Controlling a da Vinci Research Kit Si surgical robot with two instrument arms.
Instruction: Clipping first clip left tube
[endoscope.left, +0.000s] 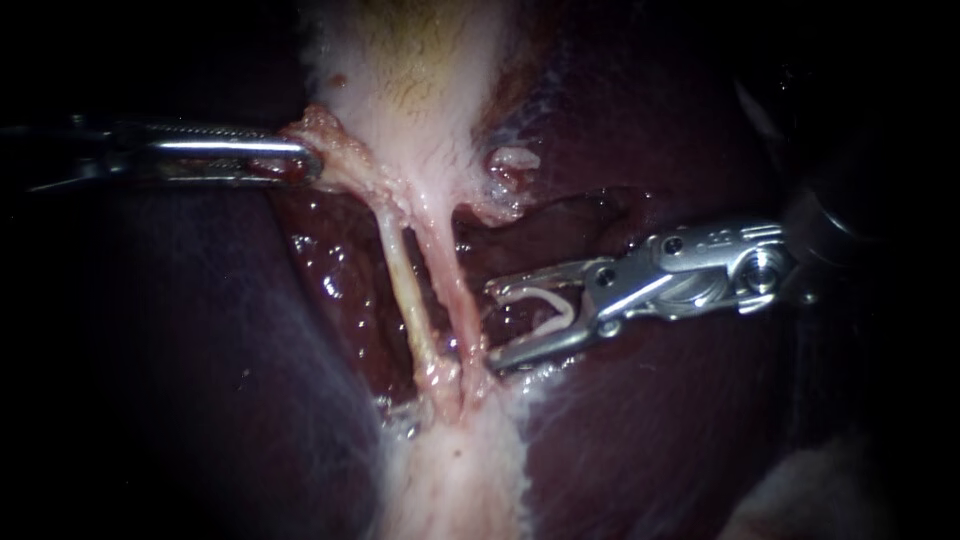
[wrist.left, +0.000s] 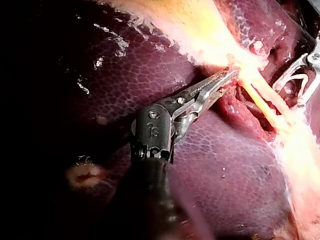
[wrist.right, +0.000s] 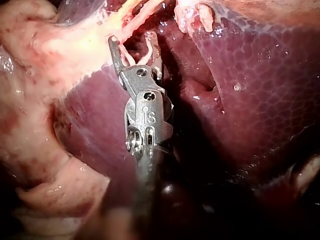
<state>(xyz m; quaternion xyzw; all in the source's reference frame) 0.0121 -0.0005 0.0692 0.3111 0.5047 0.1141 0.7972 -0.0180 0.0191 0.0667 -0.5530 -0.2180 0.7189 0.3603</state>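
Running from 11 o'clock down to 6 o'clock just left of centre in the endoscope view, the left tube (endoscope.left: 408, 300) is pale, taut and bare: it carries no clip. The right tube (endoscope.left: 455, 300) lies just beside it at its 3 o'clock side and is also unclipped.

The clip (endoscope.left: 545, 308), white and open, sits between the jaws of the right instrument (endoscope.left: 492, 322), which enters from 3 o'clock. Its jaws stand wide, holding only the clip. Their tips are close against the right tube and enclose neither tube.

The left instrument (endoscope.left: 305, 165), entering from 9 o'clock, has its jaws clamped on the pale tissue (endoscope.left: 335, 150) above the tubes, holding them stretched over the liver (endoscope.left: 650, 420).

Status, as judged: the clip is loaded and presented and the tension is set. Not yet done: passing the jaws around the left tube, closing, and releasing the clip.
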